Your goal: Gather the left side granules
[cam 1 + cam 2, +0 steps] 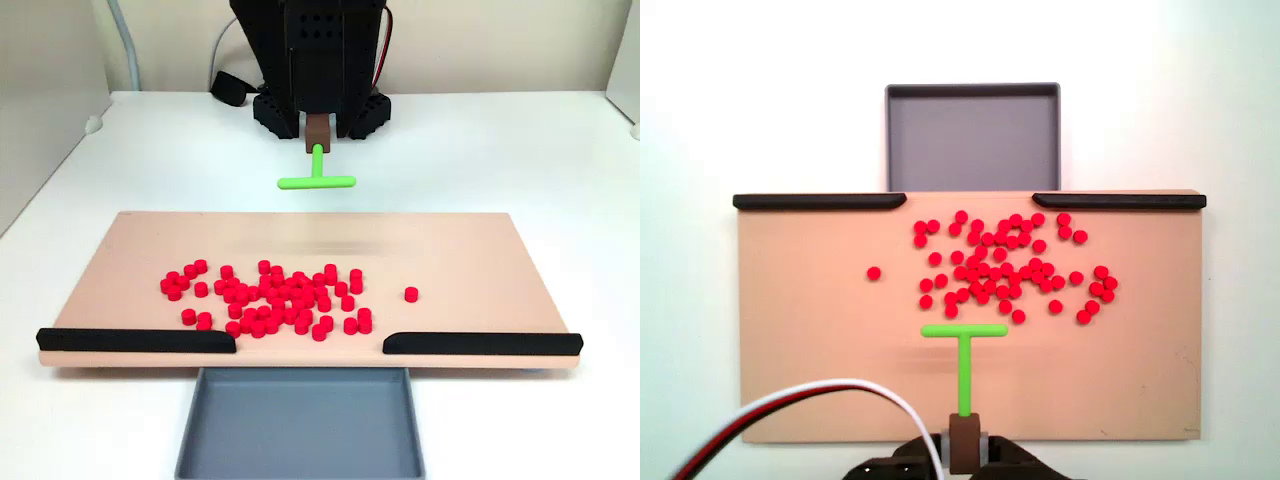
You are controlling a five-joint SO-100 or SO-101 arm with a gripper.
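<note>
Red granules (pixel 270 295) lie loose mid-board, toward the strip edge, in a fixed view — light, hard, apt to roll, we judge, so push, don't pinch. In another fixed view the gripper (pixel 964 447), at the board's (pixel 800 380) opposite edge, pinches the green T-tool's (pixel 964 345) brown handle.

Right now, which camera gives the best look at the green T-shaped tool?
The fixed view from above: the green T-shaped tool shows whole, crossbar and stem, just short of the granules. The other fixed view sees it foreshortened beyond the board.
</note>
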